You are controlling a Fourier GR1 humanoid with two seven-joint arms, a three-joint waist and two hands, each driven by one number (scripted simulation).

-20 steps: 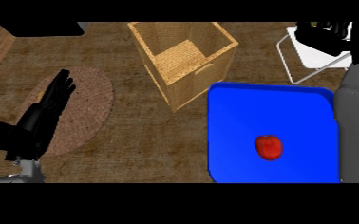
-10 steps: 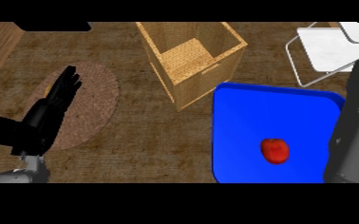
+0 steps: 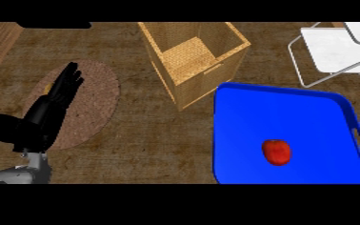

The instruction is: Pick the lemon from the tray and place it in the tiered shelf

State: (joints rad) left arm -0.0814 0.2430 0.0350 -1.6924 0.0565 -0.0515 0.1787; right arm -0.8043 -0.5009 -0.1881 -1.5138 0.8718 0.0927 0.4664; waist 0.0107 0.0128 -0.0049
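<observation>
A blue tray point(image 3: 239, 124) fills the lower right of the head view. One small red, rounded fruit point(image 3: 276, 151) lies on it, near its middle; it is red, not lemon-yellow. A white wire-framed shelf point(image 3: 329, 50) pokes in at the upper right corner, beyond the tray. My left hand point(image 3: 55, 100) rests at the far left with straight fingers pointing up, over a round brown mat point(image 3: 95, 102); it is open and holds nothing. The right hand does not show.
A tall open woven basket point(image 3: 197, 59) stands at the top centre, just beyond the tray's left corner. Dark wooden countertop point(image 3: 155, 143) lies between the mat and the tray. A black shape point(image 3: 55, 25) sits at the upper left edge.
The right hand and grey forearm, seen at the right edge and over the white shelf earlier, have left the view. Tray, basket and shelf now sit further right. The left hand kept its pose.
</observation>
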